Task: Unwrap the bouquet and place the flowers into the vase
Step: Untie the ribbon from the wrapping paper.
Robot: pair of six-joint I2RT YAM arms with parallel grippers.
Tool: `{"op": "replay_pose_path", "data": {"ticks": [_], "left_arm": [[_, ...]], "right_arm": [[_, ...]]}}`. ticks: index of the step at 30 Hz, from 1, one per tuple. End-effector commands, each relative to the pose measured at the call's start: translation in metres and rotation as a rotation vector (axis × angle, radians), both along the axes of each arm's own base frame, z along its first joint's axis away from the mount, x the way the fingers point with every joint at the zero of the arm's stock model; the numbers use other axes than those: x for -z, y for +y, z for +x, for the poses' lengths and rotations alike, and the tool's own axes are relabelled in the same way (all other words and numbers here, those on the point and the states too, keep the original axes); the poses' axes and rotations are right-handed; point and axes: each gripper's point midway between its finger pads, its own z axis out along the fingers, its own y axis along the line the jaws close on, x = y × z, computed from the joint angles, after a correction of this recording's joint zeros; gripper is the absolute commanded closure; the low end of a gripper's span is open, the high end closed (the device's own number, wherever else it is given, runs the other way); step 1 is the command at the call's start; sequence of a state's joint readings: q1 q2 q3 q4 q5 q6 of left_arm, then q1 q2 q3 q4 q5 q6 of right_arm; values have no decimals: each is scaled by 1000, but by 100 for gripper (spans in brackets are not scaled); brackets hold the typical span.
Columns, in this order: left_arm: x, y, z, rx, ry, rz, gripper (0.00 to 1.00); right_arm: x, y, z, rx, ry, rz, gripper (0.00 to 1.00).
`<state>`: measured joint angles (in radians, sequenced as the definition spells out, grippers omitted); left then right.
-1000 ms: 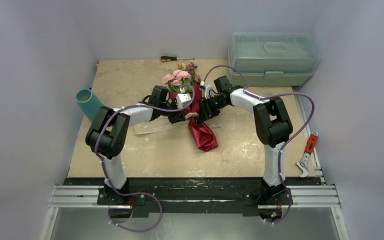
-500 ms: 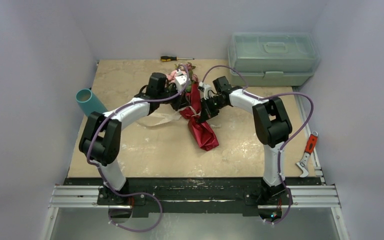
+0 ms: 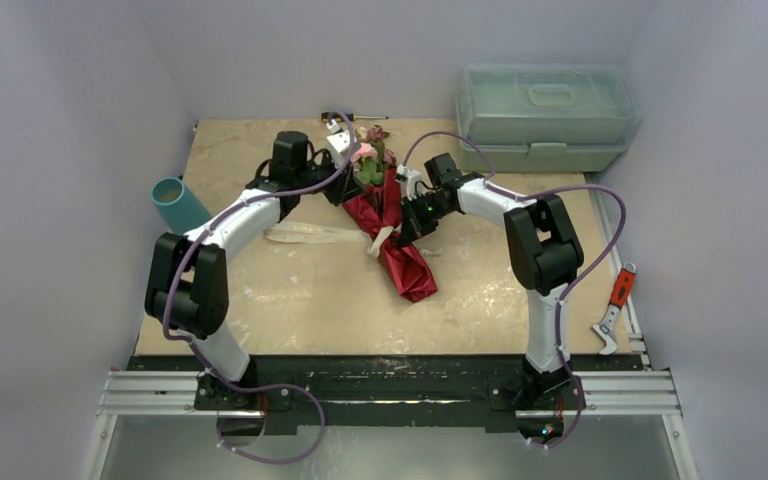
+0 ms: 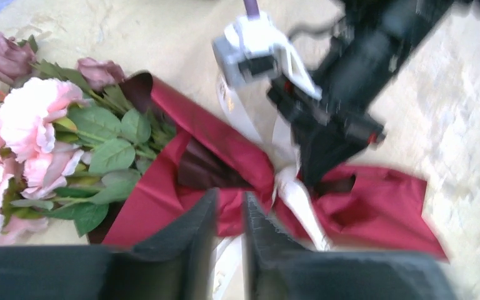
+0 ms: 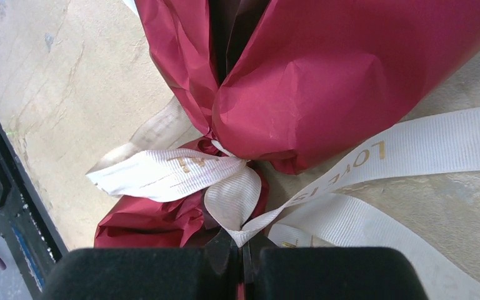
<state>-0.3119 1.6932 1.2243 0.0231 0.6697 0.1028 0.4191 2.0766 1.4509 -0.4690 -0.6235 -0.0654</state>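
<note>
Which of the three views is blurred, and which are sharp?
Left wrist view: motion blur smears the right gripper and the maroon paper. Right wrist view: sharp, the weave and gold letters of the ribbon are clear. Top view: sharp, evenly lit.

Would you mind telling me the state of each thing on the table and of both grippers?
bouquet: lying flat, wrapped in maroon paper.
ribbon: knotted round the paper, one tail pinched.
vase: upright, empty.
toolbox: lid closed.
left gripper: slightly open above the bouquet; empty.
right gripper: shut on the ribbon.
</note>
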Motion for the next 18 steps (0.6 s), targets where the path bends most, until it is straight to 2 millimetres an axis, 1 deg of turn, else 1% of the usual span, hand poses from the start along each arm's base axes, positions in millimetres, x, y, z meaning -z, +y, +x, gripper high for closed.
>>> {"op": "replay_pose_path", "data": {"ticks": [1,2,3,5,6,7,10,14,16,18], "left_arm": [[38,9,-40,202,2,136,60],[46,10,-48,235,7,145,50],[51,9,-54,266,-4,150,44],[61,3,-62,303,-4,158,38],[65,-1,-64,313,12,153,37],[68,-6,-65,320,38,145,37],[73,-21,-61,283,130,69,38],[74,-40,-45,178,227,-55,45],[77,-47,-43,143,300,-110,50],[82,-52,-40,104,351,-152,51]], "right_arm": [[-1,-4,-9,-39,20,-14,97],[-5,-4,-10,-41,16,-7,95],[-8,-3,-10,-38,3,-5,95],[-10,-5,-9,-31,-14,-7,96],[-11,-5,-8,-26,-15,-9,98],[-10,-5,-8,-26,-11,-10,100],[-5,-5,-8,-22,3,-17,100],[-4,-5,-7,-15,3,-18,100],[-4,-5,-6,-9,1,-19,100],[-4,-4,-5,-8,-3,-17,100]]}}
